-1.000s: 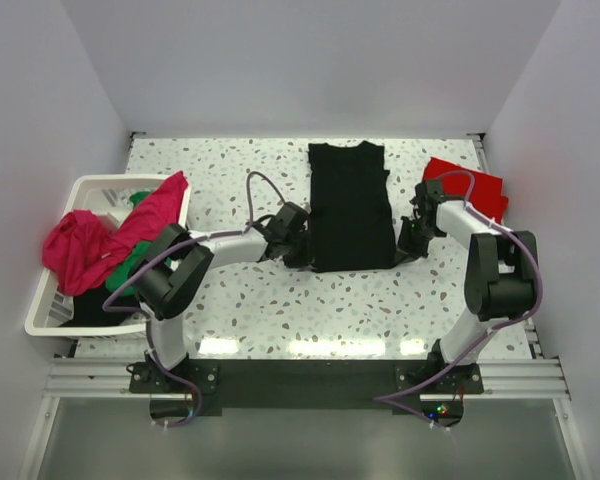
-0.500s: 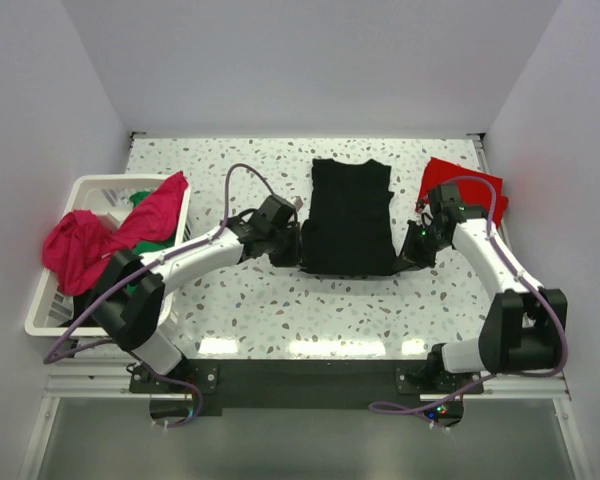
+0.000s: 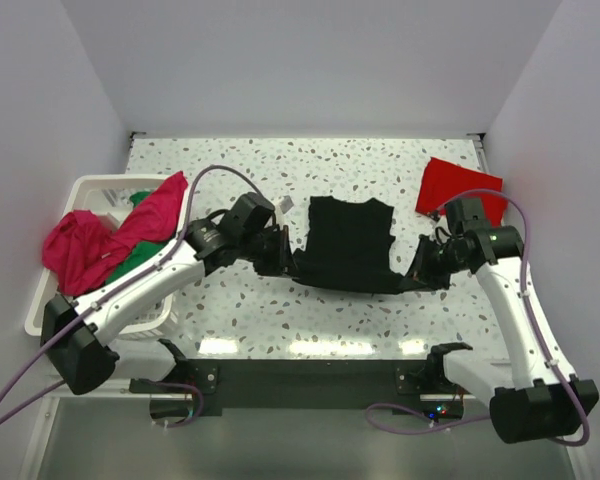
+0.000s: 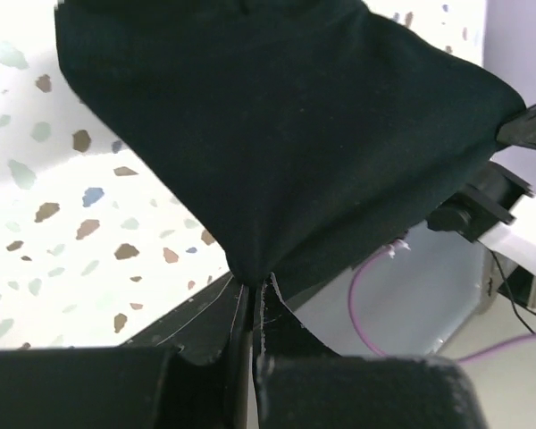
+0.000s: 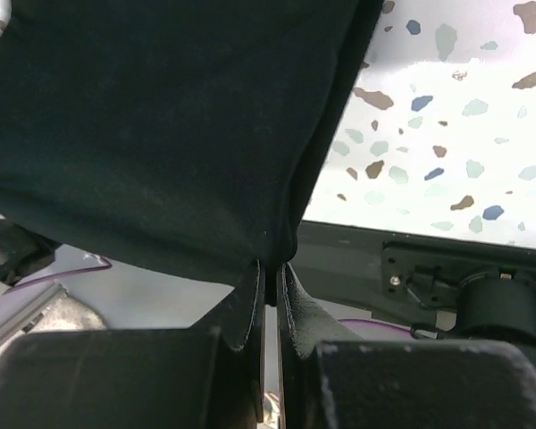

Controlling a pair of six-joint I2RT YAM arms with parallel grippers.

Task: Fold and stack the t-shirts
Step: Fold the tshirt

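The black t-shirt [image 3: 348, 243] hangs stretched between my two grippers above the middle of the table, its collar end toward the back. My left gripper [image 3: 285, 262] is shut on its near left corner, and the cloth [image 4: 277, 134] fills the left wrist view above the pinched jaws. My right gripper [image 3: 416, 276] is shut on its near right corner, with the cloth [image 5: 161, 125] spread above the jaws. A red t-shirt [image 3: 460, 187] lies at the back right. A magenta-pink t-shirt [image 3: 100, 240] and a green one [image 3: 130, 262] lie in the basket.
A white slatted laundry basket [image 3: 80, 190] stands at the table's left edge. The speckled table [image 3: 230, 170] runs to white walls at the back and sides. A black rail [image 3: 310, 375] runs along the near edge by the arm bases.
Both grippers have lifted the near end of the black t-shirt and drawn it toward the table's near edge. The part lying flat has shortened. Both arms now reach more outward and upward.
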